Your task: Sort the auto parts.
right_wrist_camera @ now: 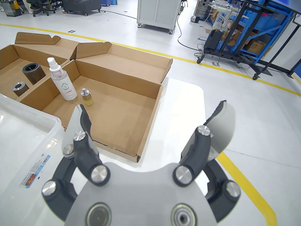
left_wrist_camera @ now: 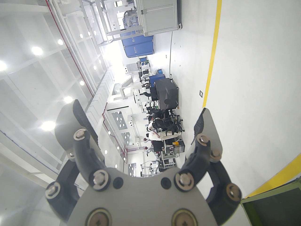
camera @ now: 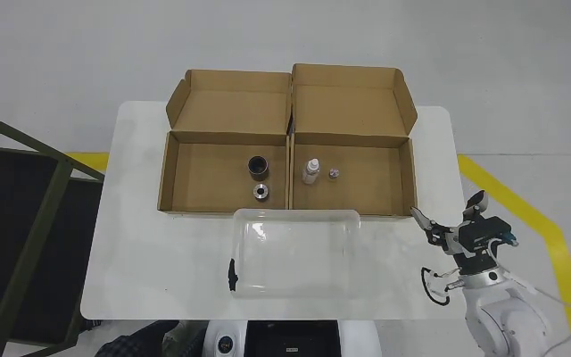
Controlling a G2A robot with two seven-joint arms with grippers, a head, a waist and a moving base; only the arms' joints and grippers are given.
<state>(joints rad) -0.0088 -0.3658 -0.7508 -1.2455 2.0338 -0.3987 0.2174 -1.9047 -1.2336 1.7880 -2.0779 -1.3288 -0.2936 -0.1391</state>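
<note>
Two open cardboard boxes stand side by side at the back of the white table. The left box [camera: 178, 178] holds a dark cylinder [camera: 259, 166] [right_wrist_camera: 34, 72] and a short metal ring [camera: 260, 192] [right_wrist_camera: 20, 89]. The right box [camera: 375, 192] [right_wrist_camera: 122, 116] holds a white spray bottle [camera: 310, 170] [right_wrist_camera: 62, 81], upright, and a small metal fitting [camera: 335, 172] [right_wrist_camera: 86, 97] beside it. My right gripper [camera: 448, 212] [right_wrist_camera: 151, 105] hangs open and empty over the table's right edge, beside the right box. My left gripper [left_wrist_camera: 141, 106] is open and empty, facing the room away from the table.
A clear plastic bin [camera: 343, 223] [right_wrist_camera: 25, 128] sits in front of the boxes at the table's middle, with a small black piece [camera: 231, 275] at its left rim. A dark green frame [camera: 36, 232] stands left of the table. Bare tabletop lies on both sides of the bin.
</note>
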